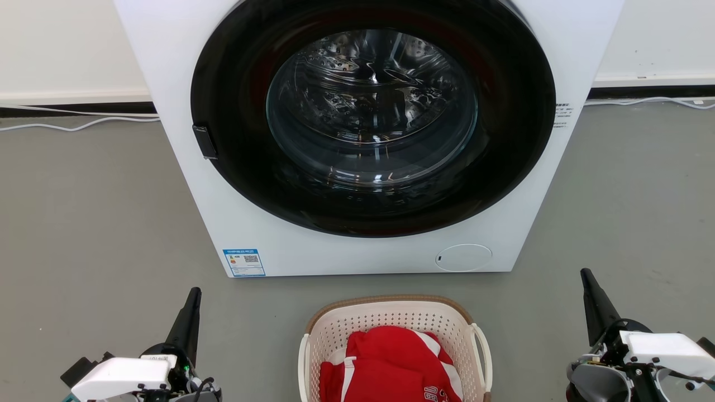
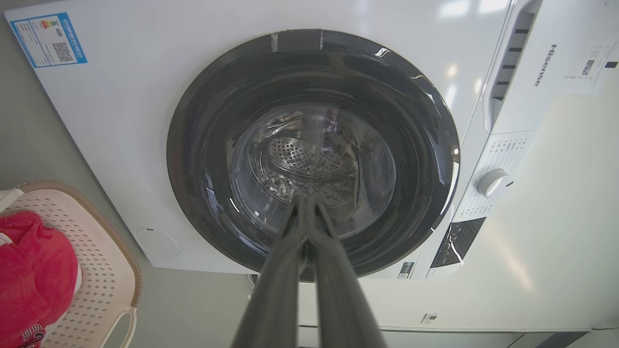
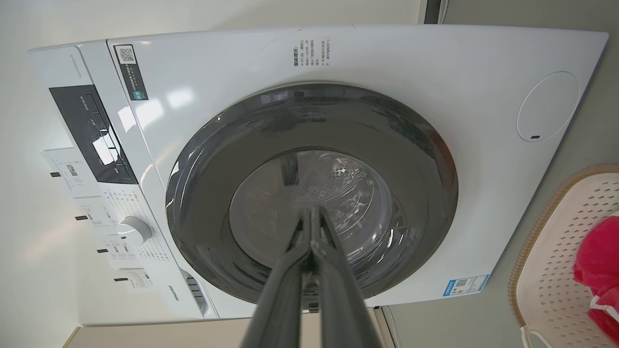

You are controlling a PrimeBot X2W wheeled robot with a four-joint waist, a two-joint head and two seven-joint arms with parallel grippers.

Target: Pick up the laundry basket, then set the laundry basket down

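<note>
Both grippers are closed and empty, with the left gripper (image 1: pixel 193 304) and the right gripper (image 1: pixel 590 290) each pressing its two dark fingers into a single point above the grey floor (image 1: pixel 84 223). The basket (image 1: pixel 391 319) sits on that floor between them, well apart from either, and touches neither. Its near end is cut off by the bottom edge of the head view. A red garment (image 1: pixel 391 363) with white stripes covers the basket's bottom, so what lies beneath cannot be made out, and the white lettering on the cloth is too small to read. The white loop handles (image 1: pixel 483 352) rise on the basket's two sides. Ahead of the fingertips stands a white washer (image 1: pixel 251 223) whose top is out of frame, and its dark round door (image 1: pixel 368 111) is shut over a shiny drum. Seen from the left wrist, the left gripper (image 2: pixel 305 202) has its tips together against the door glass, and one corner of the basket (image 2: pixel 96 251) with a fold of red cloth (image 2: pixel 34 261) lies off to its side. From the right wrist, the right gripper (image 3: pixel 313 212) is likewise pinched shut, and a cropped corner of the basket (image 3: pixel 556 251) sits beside it. Small print on the washer's blue label (image 1: pixel 244 262) is illegible.
</note>
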